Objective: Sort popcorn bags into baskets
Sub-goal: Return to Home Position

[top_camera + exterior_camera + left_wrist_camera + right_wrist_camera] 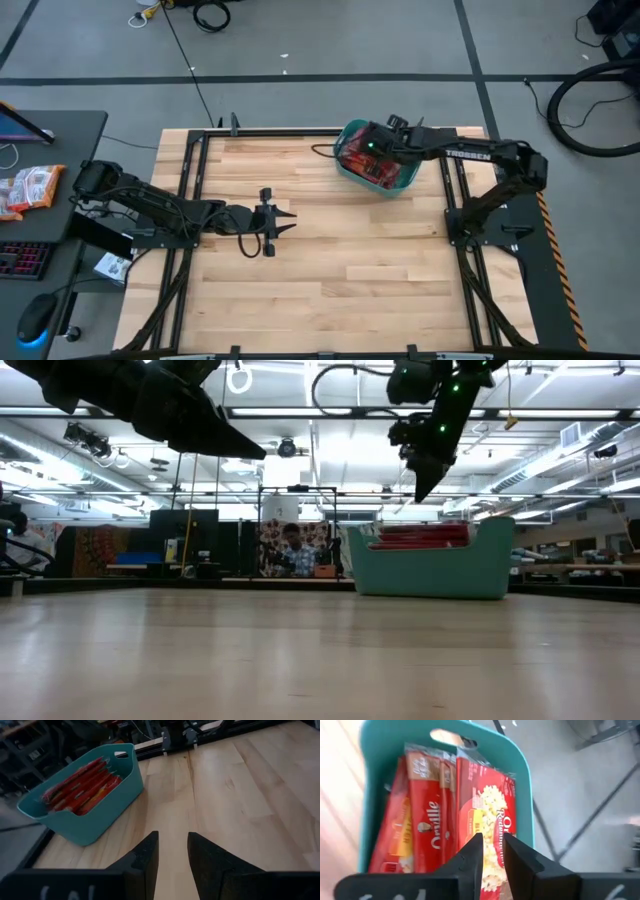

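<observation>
The teal basket (408,181) stands on the wooden table at the far right; it also shows in the low view (430,572), the left wrist view (85,822) and the right wrist view (370,795). Several red popcorn bags (368,167) stand on edge inside it, side by side (427,820) (82,790), their tops showing above the rim (420,537). My right gripper (493,845) hangs over the basket (378,148) (420,490), pointing down, empty, with a narrow gap between its fingers. My left gripper (292,223) (173,845) hovers above the table's middle left, slightly open and empty.
Black frame rails (460,215) run along the table's left, right and far edges. A desk at the left holds orange-and-white snack packets (30,188), a keyboard and a mouse. A person (292,550) sits far behind the table. Bare wood (350,270) lies across the near half.
</observation>
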